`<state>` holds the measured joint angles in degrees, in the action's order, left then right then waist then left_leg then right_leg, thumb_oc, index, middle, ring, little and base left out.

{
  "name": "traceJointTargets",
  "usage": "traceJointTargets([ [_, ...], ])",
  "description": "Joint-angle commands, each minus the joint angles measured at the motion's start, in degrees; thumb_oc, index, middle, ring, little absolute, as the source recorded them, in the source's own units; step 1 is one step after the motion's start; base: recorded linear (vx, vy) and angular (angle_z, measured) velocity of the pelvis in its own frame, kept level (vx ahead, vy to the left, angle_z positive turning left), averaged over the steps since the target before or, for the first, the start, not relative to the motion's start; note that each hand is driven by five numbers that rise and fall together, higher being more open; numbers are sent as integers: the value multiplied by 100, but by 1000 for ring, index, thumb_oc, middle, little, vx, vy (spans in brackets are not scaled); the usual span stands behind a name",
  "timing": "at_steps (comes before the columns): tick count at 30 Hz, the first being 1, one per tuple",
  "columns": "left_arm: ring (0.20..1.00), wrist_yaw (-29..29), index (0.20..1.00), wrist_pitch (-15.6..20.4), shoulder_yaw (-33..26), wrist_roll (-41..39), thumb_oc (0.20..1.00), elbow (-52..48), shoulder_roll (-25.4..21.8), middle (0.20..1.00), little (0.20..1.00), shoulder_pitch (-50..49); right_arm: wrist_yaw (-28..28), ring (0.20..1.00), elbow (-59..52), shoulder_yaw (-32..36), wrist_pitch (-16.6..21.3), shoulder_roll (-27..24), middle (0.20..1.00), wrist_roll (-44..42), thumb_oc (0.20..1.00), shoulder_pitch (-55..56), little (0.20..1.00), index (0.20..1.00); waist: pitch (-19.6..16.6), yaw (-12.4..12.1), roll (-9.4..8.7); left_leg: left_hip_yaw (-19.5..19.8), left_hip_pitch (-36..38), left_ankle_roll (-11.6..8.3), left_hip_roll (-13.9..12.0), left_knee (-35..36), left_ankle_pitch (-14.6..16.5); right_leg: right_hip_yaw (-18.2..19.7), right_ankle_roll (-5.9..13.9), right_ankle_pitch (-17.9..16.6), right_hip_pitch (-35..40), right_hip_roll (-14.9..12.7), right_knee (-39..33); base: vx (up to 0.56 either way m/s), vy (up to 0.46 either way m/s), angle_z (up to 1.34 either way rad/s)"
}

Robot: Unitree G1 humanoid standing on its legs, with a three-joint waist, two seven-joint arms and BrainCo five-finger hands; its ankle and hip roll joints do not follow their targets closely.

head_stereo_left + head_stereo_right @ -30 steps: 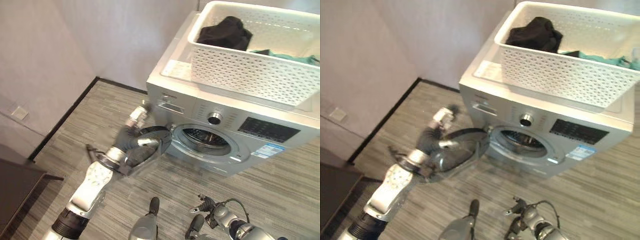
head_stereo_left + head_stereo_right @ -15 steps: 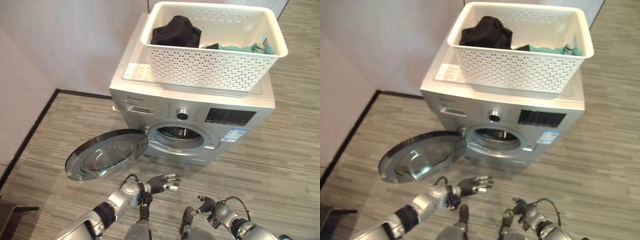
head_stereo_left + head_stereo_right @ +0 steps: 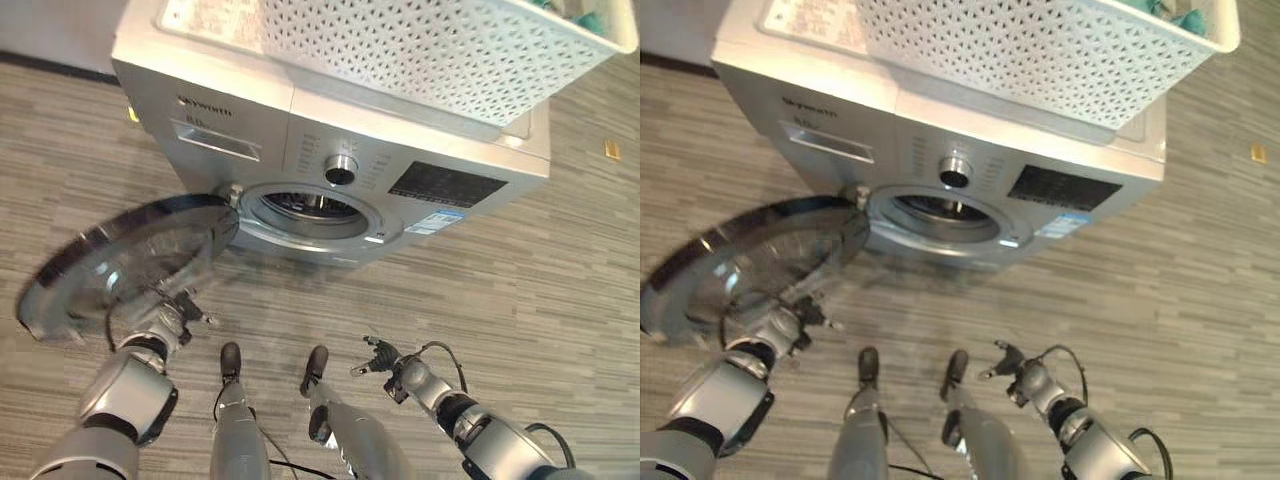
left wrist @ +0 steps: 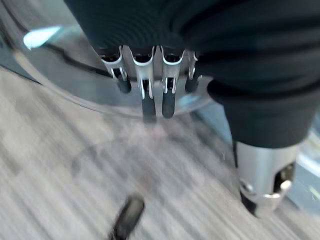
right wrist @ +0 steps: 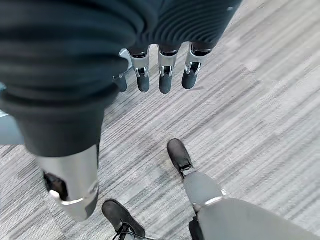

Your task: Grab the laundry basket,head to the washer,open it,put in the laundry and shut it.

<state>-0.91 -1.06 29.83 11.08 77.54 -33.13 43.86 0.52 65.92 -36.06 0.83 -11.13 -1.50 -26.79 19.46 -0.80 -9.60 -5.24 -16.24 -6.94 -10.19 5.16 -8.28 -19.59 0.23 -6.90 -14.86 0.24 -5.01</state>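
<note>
The silver washer (image 3: 300, 130) stands ahead with the white perforated laundry basket (image 3: 430, 50) on its top. A bit of teal cloth (image 3: 1170, 10) shows at the basket's rim. The round door (image 3: 120, 265) is swung wide open to the left, which bares the drum opening (image 3: 305, 208). My left hand (image 3: 165, 320) hangs just below the door's near edge, fingers (image 4: 145, 95) straight and holding nothing. Low in front of the washer, my right hand (image 3: 385, 360) is over the floor with relaxed fingers (image 5: 165, 75), also holding nothing.
Grey plank floor (image 3: 560, 260) spreads in front and to the right of the washer. A dark baseboard (image 3: 60, 65) runs along the wall at the far left. A small yellow mark (image 3: 610, 148) lies on the floor at the right.
The view has dipped and closed in on the washer. My left hand has let go of the door, which stays swung open, and now hangs by its lower edge. The right hand is still low.
</note>
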Motion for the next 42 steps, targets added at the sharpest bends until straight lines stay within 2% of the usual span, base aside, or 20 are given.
traceJointTargets([
  [1,1000,-290,1000,252,-148,-777,1000,40,-136,1000,1000,186,135,1000,319,91,19,-140,1000,14,1000,193,1000,1000,-34,-240,52,61,274,76,-94,-64,318,224,780,200,149,-712,1,23,13,12],
  [2,1000,-320,1000,280,-178,-893,1000,-96,-41,1000,1000,107,158,1000,424,163,-9,-239,1000,95,1000,234,1000,1000,-12,-255,98,26,249,98,-43,-191,386,195,785,205,193,-764,1,49,25,20],
  [3,1000,-350,1000,311,-166,-1027,1000,-242,115,1000,1000,64,208,1000,540,299,-33,-384,1000,151,1000,293,1000,1000,38,-279,203,-93,148,86,1,-525,599,147,816,275,310,-822,1,14,48,23],
  [5,1000,-288,1000,399,-97,-1258,1000,-641,515,1000,1000,-21,276,1000,753,693,-98,-724,1000,126,1000,496,1000,1000,84,-162,398,-891,-151,154,156,-1156,809,-113,804,261,409,-1073,6,-51,107,56],
  [7,1000,-201,1000,438,-132,-1442,1000,-985,800,1000,1000,-293,264,1000,846,941,-168,-961,1000,183,1000,657,1000,1000,53,-73,577,-1455,-233,206,131,-1490,915,-263,776,250,425,-1143,31,-58,182,113],
  [8,1000,-200,1000,484,-210,-1520,1000,-1195,879,1000,1000,-552,252,1000,898,1069,-198,-1015,1000,224,1000,717,1000,1000,-64,-16,676,-1562,-81,272,144,-1318,976,-311,818,259,456,-1130,35,26,207,82],
  [10,1000,-174,1000,534,-221,-1555,1000,-1560,1052,1000,1000,-910,229,1000,941,1356,-209,-1100,1000,218,1000,971,1000,1000,-154,17,785,-1460,16,364,275,-1355,1058,-304,826,253,588,-1179,60,82,178,9],
  [13,1000,-146,1000,564,-231,-1399,1000,-1983,1109,1000,1000,-1345,228,1000,967,1741,-230,-1149,1000,215,1000,1266,1000,1000,-277,7,864,-1449,219,527,458,-1288,1190,-354,872,300,711,-1396,369,96,185,9],
  [14,1000,-143,1000,573,-223,-1312,1000,-2241,1139,1000,1000,-1487,205,1000,985,1882,-243,-1129,1000,236,1000,1407,1000,1000,-335,-20,930,-1449,361,607,583,-1194,1239,-425,905,366,717,-1567,657,67,165,17],
  [20,1000,-287,1000,565,-360,-1040,1000,-2474,1098,1000,1000,-1704,225,1000,900,2046,-233,-936,1000,203,1000,1616,1000,1000,-412,-65,959,-1389,686,726,778,-1027,1300,-584,987,425,858,-1812,973,54,84,19],
  [24,1000,-438,1000,547,-471,-825,1000,-2325,1038,1000,1000,-1758,207,1000,868,2019,-215,-792,1000,232,1000,1723,1000,1000,-530,-103,900,-1326,768,756,846,-957,1308,-658,1021,407,970,-1862,939,41,14,9],
  [34,1000,-684,1000,488,-631,-445,1000,-1947,921,1000,1000,-1790,253,1000,673,2011,-154,-788,1000,212,1000,1737,1000,1000,-716,-120,800,-1284,771,804,940,-874,1325,-670,1078,294,976,-1890,817,11,8,1],
  [42,1000,-991,1000,531,-1065,-520,1000,-2529,908,1000,1000,-2110,339,1000,941,2503,-143,-855,1000,3,1000,2061,1000,1000,-871,-133,720,-1187,851,837,1003,-765,1351,-726,1134,289,1047,-1919,808,3,4,1],
])
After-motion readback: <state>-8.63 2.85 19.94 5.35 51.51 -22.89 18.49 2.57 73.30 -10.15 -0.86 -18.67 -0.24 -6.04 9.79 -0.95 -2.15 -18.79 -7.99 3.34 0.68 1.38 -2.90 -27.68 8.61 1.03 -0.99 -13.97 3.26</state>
